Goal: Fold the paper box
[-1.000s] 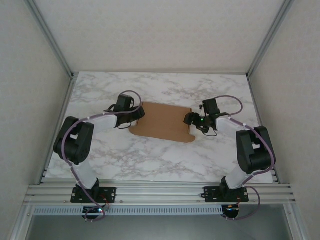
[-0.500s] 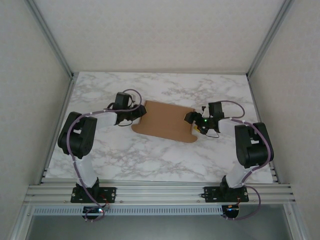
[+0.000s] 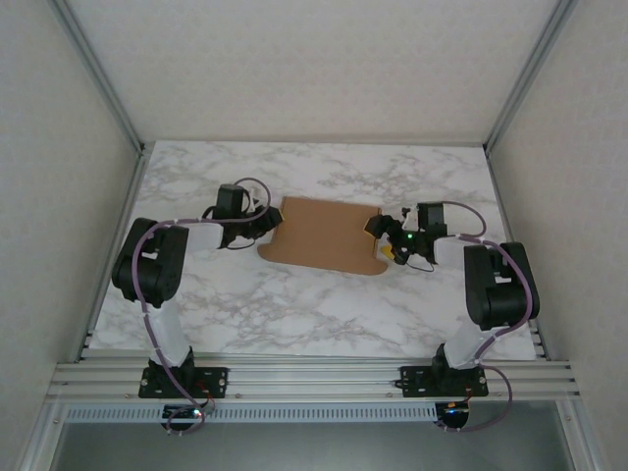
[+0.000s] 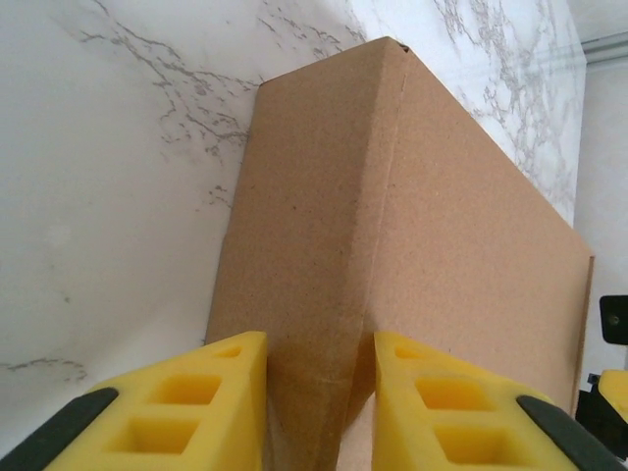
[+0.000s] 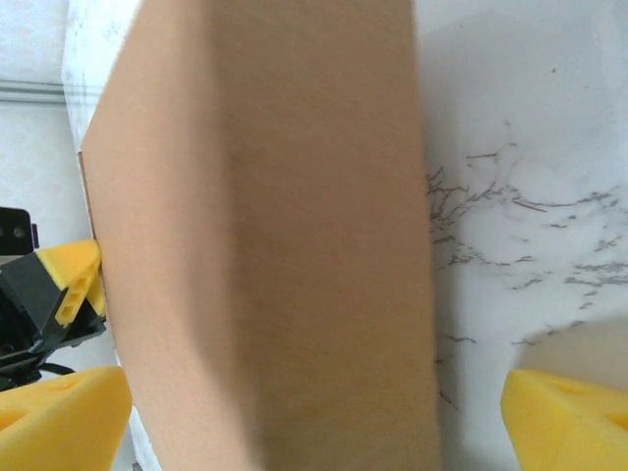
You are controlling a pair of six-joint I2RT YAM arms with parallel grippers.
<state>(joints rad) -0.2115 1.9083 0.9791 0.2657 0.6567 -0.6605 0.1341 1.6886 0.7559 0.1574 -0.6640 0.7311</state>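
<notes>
Left claw (image 3: 267, 224) is clenched on the paper box (image 3: 324, 235); its right end is straddled by the released right claw (image 3: 379, 235).

White, grey-veined marble tabletop (image 3: 314, 306), aluminium frame rail (image 3: 314, 376) along its near edge, pale walls (image 3: 314, 69).

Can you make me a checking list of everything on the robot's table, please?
Surface: white marble-pattern table, looks clean.
Job's things: brown cardboard paper box, left edge folded into a ridge.
Clutter: nothing seen.
Grippers: left gripper shut on that ridge; right gripper open around the opposite end.
Cables: purple cables looping along both arms.
Surroundings: white walls, silver metal rail in front.
</notes>
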